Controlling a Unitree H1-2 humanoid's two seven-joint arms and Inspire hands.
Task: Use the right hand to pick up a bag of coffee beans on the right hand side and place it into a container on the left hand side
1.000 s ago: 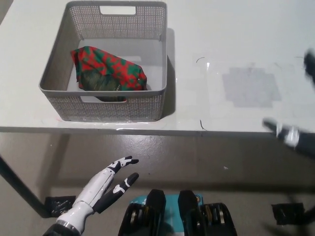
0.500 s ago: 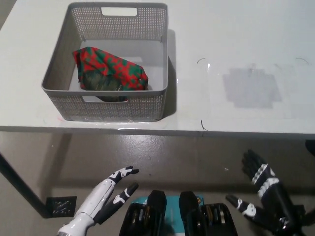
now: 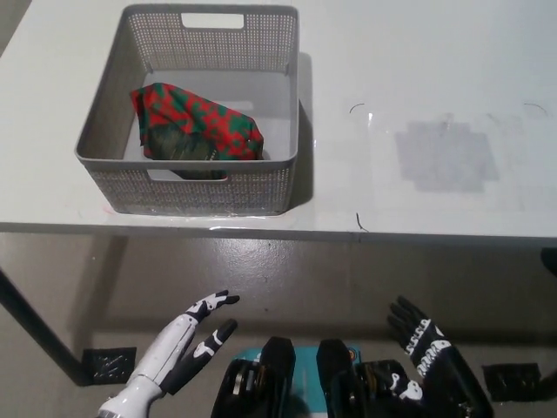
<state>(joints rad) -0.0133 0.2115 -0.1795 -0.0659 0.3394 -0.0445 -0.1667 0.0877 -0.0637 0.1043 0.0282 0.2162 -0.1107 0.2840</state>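
Observation:
A red-and-green patterned bag of coffee beans [image 3: 196, 124] lies inside the grey mesh container [image 3: 113, 113] on the left part of the white table. My black right hand [image 3: 428, 357] hangs below the table's front edge at the lower right, fingers spread, holding nothing. My white left hand [image 3: 178, 344] rests at the lower left, also below the table edge, fingers extended and empty. Both hands are far from the container.
The white table [image 3: 365, 200] carries a grey patch [image 3: 446, 155] on its right side and a few small dark marks. A dark table leg [image 3: 26, 326] runs down at the far left over the brownish floor.
My right hand has dropped from the table's right edge to below its front edge and moved leftward toward my body. The left hand has sunk slightly. The bag stays in the container.

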